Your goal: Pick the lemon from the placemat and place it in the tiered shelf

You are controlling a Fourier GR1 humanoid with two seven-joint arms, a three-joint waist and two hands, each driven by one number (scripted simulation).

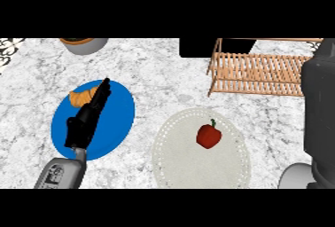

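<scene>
No lemon shows in the head view. A red bell pepper (pixel 209 136) with a green stem lies on the round white placemat (pixel 177 164) at lower centre. The wooden tiered shelf (pixel 258 73) stands at the back right with nothing on its slats. My left hand (pixel 85 119) lies open over a blue plate (pixel 118 115), fingers straight and reaching an orange croissant (pixel 79 97) on it. A dark bulk at the right edge is my right arm (pixel 319 111), raised close to the view; its hand shape is unclear.
A grey pot (pixel 85 45) with a brown rim stands at the back left. A black object (pixel 196 48) sits at the back centre, left of the shelf. Marble counter lies bare between the plate, the placemat and the shelf.
</scene>
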